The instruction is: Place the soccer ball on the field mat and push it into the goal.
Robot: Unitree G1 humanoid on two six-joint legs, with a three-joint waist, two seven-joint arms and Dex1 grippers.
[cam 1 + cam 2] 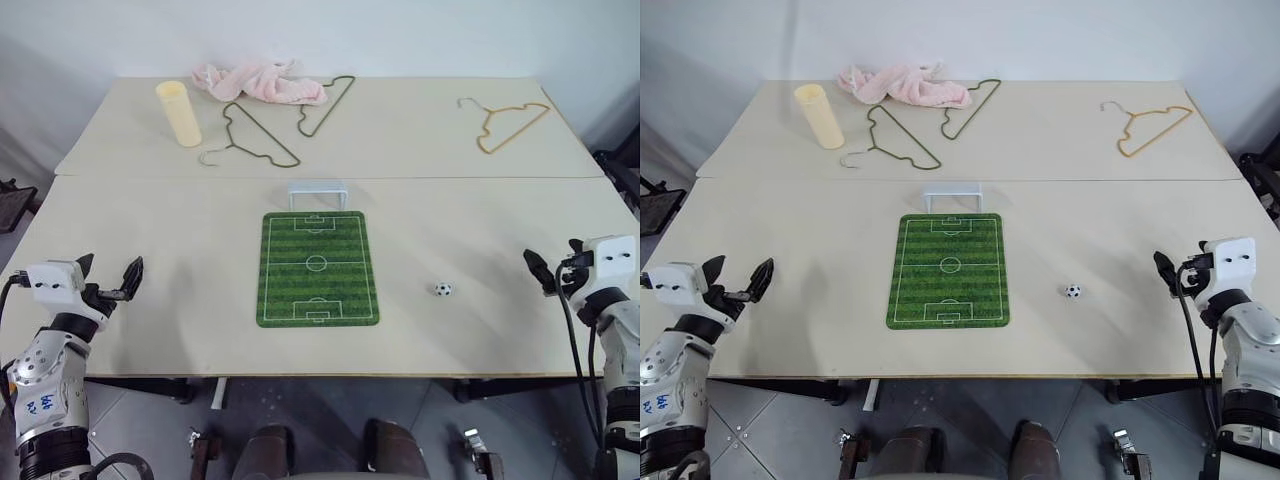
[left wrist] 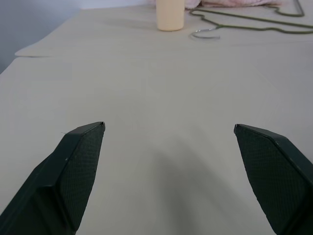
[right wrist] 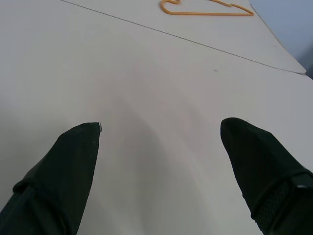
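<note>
From the head camera I see the field mat [image 1: 319,268] lying flat at the middle of the near worktop [image 1: 180,300], its long side running away from me. The goal [image 1: 318,193] stands just past the mat's far short edge — whether its frame touches that edge I cannot tell. The soccer ball [image 1: 443,289] sits on bare worktop to the right of the mat, near its closer end and apart from it; nothing lies between ball and mat.

My left hand [image 1: 108,279] hovers over the left edge of the worktop, fingers [image 2: 73,171] spread wide with nothing between them. My right hand [image 1: 1175,270] hangs at the right edge, well to the right of the ball; the wrist view shows its fingers [image 3: 63,171] wide apart and empty too.

The clutter is all on the far worktop, beyond the seam and clear of the mat. A cream cylinder [image 1: 178,113] stands upright at the far left, a pink cloth [image 1: 262,82] is bunched behind it, and two dark wire hangers [image 1: 262,140] lie beside the cloth — one partly under it, I think. A yellow hanger [image 1: 510,124] lies alone at the far right.
</note>
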